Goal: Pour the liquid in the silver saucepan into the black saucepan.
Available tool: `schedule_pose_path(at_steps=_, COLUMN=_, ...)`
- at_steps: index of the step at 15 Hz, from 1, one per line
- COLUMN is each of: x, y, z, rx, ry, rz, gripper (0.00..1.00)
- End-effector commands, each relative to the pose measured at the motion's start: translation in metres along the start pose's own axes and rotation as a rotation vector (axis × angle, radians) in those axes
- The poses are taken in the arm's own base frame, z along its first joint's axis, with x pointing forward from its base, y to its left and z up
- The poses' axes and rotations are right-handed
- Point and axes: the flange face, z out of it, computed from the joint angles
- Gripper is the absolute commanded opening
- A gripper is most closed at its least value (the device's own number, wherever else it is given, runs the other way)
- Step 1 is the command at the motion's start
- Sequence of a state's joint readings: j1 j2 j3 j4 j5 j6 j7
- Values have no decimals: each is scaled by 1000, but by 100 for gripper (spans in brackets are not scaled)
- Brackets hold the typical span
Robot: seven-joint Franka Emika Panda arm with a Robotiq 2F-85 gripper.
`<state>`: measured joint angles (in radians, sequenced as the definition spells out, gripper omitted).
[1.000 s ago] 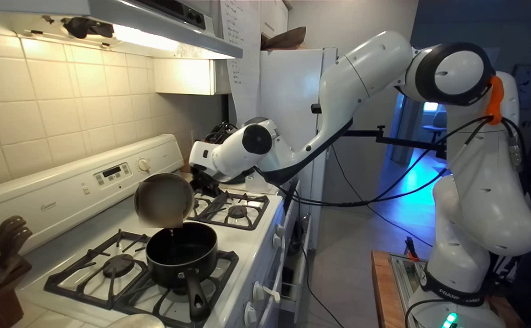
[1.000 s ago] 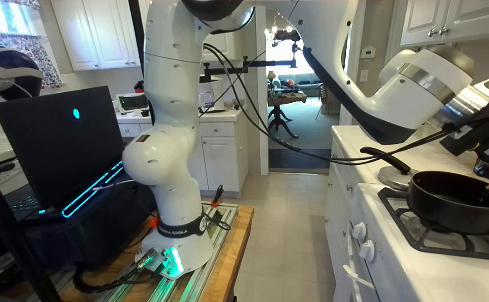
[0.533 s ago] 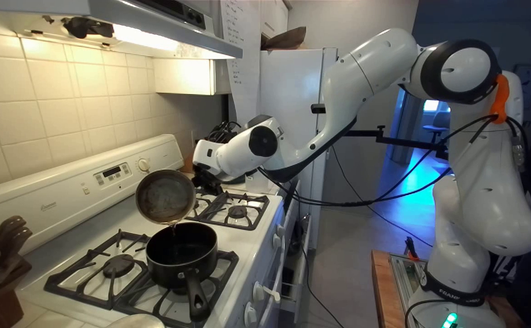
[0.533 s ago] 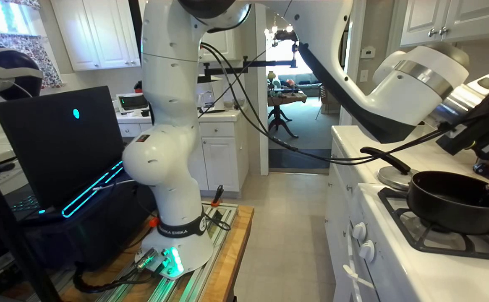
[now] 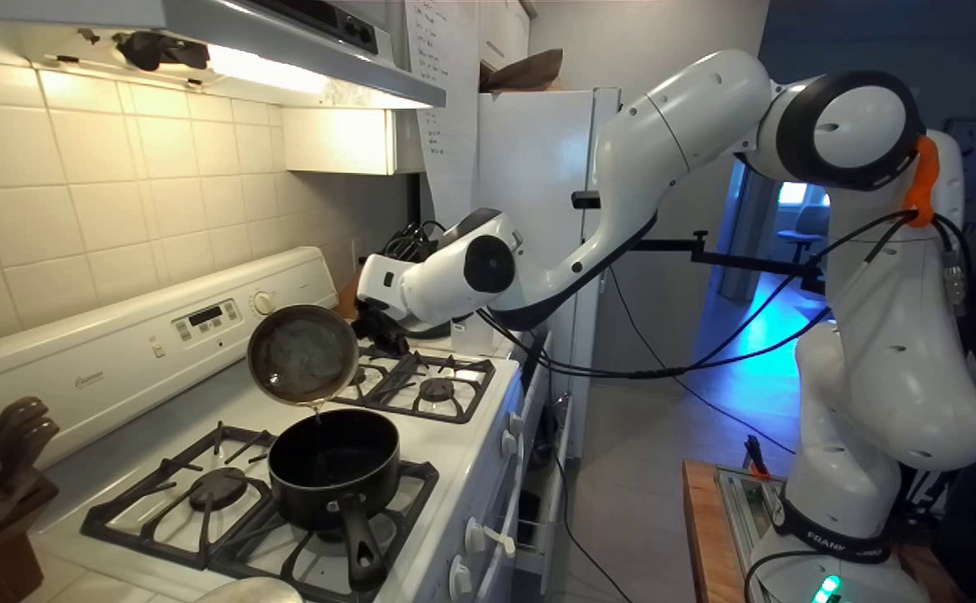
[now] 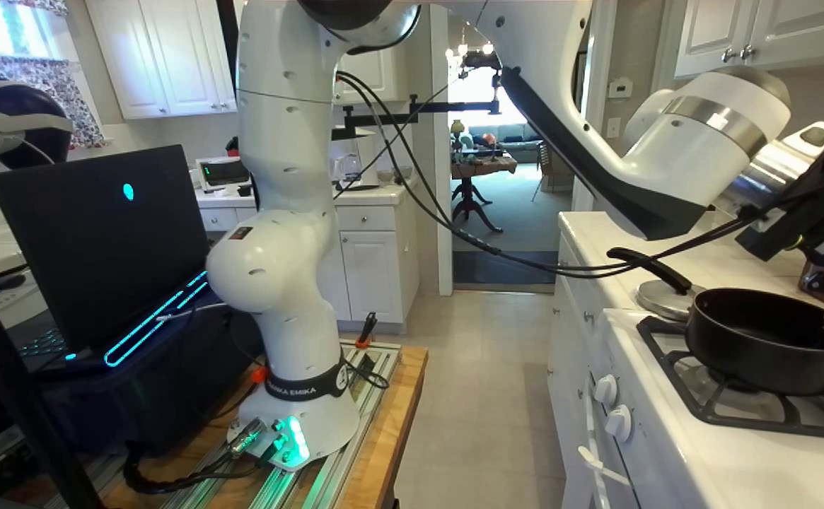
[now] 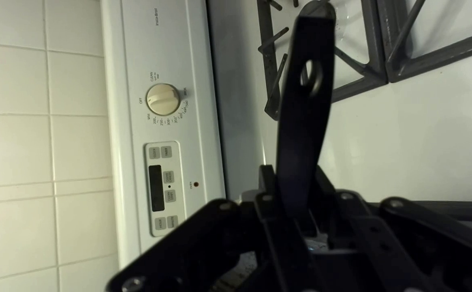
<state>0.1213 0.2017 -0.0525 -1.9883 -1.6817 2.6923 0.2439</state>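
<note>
In an exterior view, left of centre in the frame, I see the silver saucepan [image 5: 303, 354] tipped steeply, its inside turned toward that camera, and a thin stream of liquid [image 5: 317, 414] falls from its lower rim into the black saucepan [image 5: 320, 498] just below, which sits upright on the stove grate [image 5: 240, 533]. In an exterior view with a laptop [image 6: 97, 247] on the left, the black saucepan stands at lower right (the stream glints by its rim). In the wrist view the gripper [image 7: 293, 175] fills the bottom, its jaws pinching the silver saucepan's dark handle [image 7: 302, 129], which points toward the top.
</note>
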Motion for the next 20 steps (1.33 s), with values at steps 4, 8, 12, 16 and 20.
schedule_pose_path(at_steps=4, x=-5, y=1, z=-13, rx=-50, ry=-10, rz=-8, gripper=6)
schedule_pose_path(at_steps=8, x=-3, y=-1, z=-14, rx=-69, ry=-15, rz=-23, gripper=6)
schedule_pose_path(at_steps=12, x=-1, y=-2, z=-14, rx=-92, ry=-23, rz=-28, gripper=6)
schedule_pose_path(at_steps=16, x=0, y=-4, z=-15, rx=-106, ry=-25, rz=-28, gripper=6)
schedule_pose_path(at_steps=20, x=2, y=-5, z=-16, rx=-113, ry=-28, rz=-32, gripper=6)
